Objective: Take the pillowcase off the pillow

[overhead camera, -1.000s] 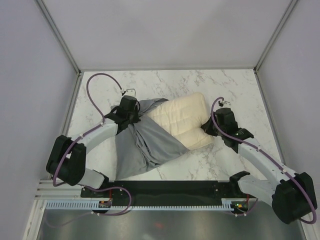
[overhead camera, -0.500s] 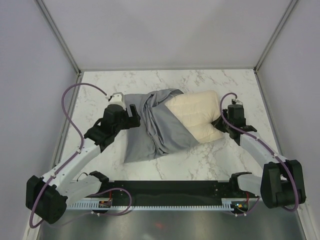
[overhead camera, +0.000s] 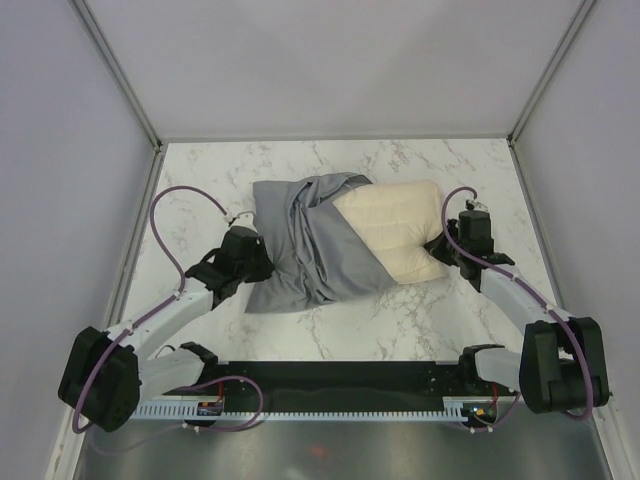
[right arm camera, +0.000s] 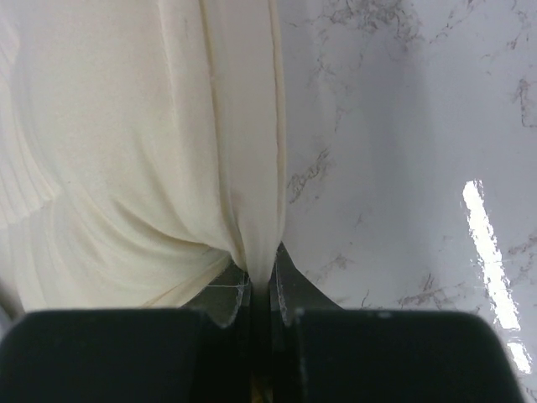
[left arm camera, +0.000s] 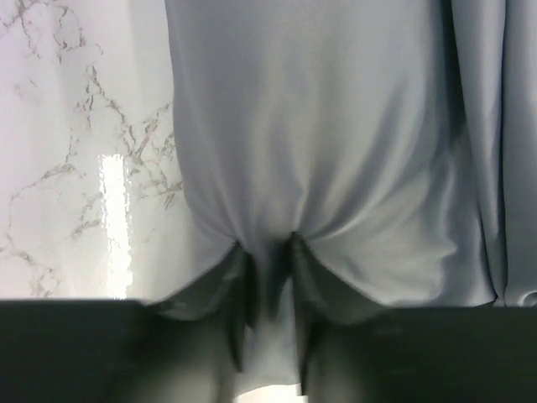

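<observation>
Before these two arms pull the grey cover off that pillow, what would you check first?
1. Left end effector shut on the pillowcase: ok, grey cloth bunches in its grip.
2. Right end effector shut on the pillow: ok, the cream edge is pinched.
3. Right grip free of grey cloth: ok in the right wrist view.
4. Left grip holds cloth only, no pillow inside: ok.
5. Pillow out of the case: not ok, its left part is covered.
6. Table room to the left of the case: ok, bare marble shows there.
</observation>
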Action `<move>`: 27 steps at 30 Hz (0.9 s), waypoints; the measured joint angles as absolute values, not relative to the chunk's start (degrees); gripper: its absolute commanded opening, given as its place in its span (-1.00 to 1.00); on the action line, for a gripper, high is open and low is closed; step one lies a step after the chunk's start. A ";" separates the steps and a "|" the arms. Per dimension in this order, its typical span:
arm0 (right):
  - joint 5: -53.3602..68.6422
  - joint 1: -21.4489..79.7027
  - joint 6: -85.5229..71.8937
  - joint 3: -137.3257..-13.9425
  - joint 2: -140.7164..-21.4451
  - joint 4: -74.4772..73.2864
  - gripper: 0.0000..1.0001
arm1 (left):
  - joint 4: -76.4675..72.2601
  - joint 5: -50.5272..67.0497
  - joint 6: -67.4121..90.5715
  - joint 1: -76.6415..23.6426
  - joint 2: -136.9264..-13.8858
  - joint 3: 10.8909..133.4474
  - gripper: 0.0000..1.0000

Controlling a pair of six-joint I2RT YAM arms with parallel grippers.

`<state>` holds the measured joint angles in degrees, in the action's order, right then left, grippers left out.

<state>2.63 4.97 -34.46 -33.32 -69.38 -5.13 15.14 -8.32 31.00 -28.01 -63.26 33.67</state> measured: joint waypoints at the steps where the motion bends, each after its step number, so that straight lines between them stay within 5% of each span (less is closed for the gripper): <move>1: 2.85 4.71 -34.46 -33.19 -69.36 -5.08 -1.00 | 14.87 -8.23 31.20 -28.01 -63.53 33.67 -0.66; 4: 4.43 3.25 -34.39 -33.12 -69.36 -5.06 -1.00 | 14.68 -8.47 31.35 -27.99 -63.70 33.67 -0.95; 27: 18.22 -16.99 -32.29 -35.22 -69.04 -10.70 -1.00 | 25.87 -15.77 31.64 -18.33 -53.52 36.95 -0.95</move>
<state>18.22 -16.99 -32.29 -35.22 -69.04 -10.70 25.87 -15.77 31.64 -18.33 -53.52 36.95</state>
